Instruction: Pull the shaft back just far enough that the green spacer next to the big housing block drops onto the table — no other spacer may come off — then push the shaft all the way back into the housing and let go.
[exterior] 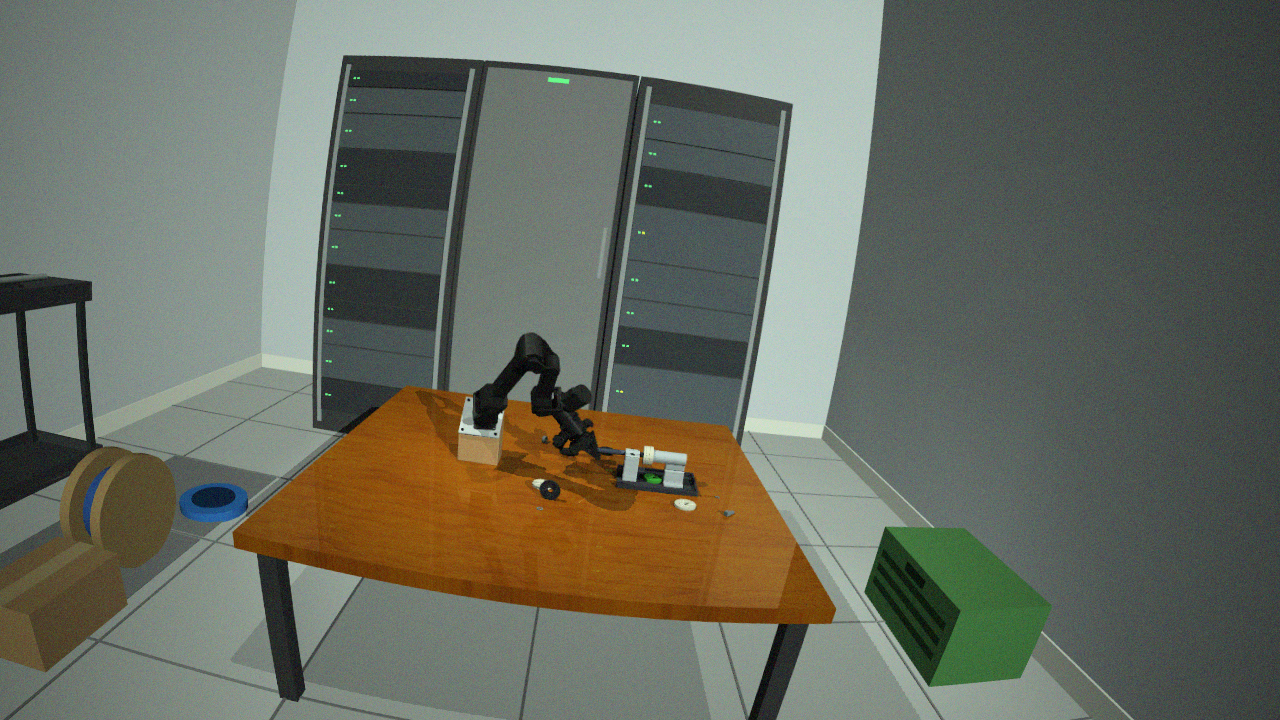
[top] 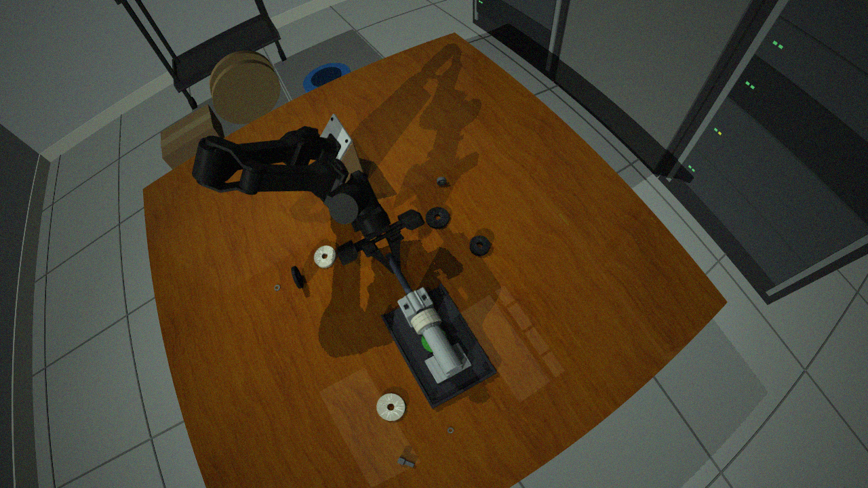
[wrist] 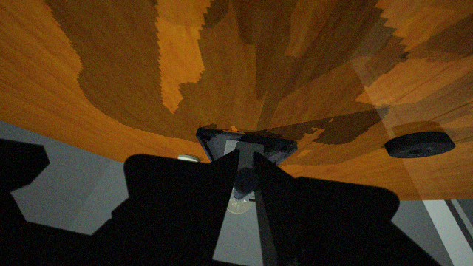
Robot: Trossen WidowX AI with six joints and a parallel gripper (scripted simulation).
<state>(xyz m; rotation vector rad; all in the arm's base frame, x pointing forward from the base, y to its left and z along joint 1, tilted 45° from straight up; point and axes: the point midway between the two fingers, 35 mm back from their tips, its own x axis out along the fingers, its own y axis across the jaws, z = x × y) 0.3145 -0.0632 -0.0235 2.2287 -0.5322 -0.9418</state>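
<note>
My gripper (top: 391, 261) (exterior: 597, 451) (wrist: 246, 155) is shut on the outer end of the dark shaft (top: 401, 277) (exterior: 611, 450) (wrist: 245, 179). The shaft runs level into a grey upright block (top: 416, 301) (exterior: 631, 466). Beyond that block, a cream ring-shaped spacer (top: 426, 320) (exterior: 648, 454) sits in line with the shaft, against the light grey housing cylinder (top: 443, 350) (exterior: 671, 458). Whether it is one spacer or more is hard to tell. The green spacer (top: 426, 343) (exterior: 653, 479) lies low in the dark tray (top: 458, 331) (wrist: 248, 135), under the cylinder and off the shaft. The shaft's inner end is hidden.
White discs (top: 324, 255) (top: 390, 407) lie left of the gripper and beside the tray. A black disc (top: 297, 277) stands on edge at the left. Black discs (top: 437, 217) (top: 480, 245) (wrist: 420, 144) lie to the right. A bolt (top: 406, 462) lies beyond the tray.
</note>
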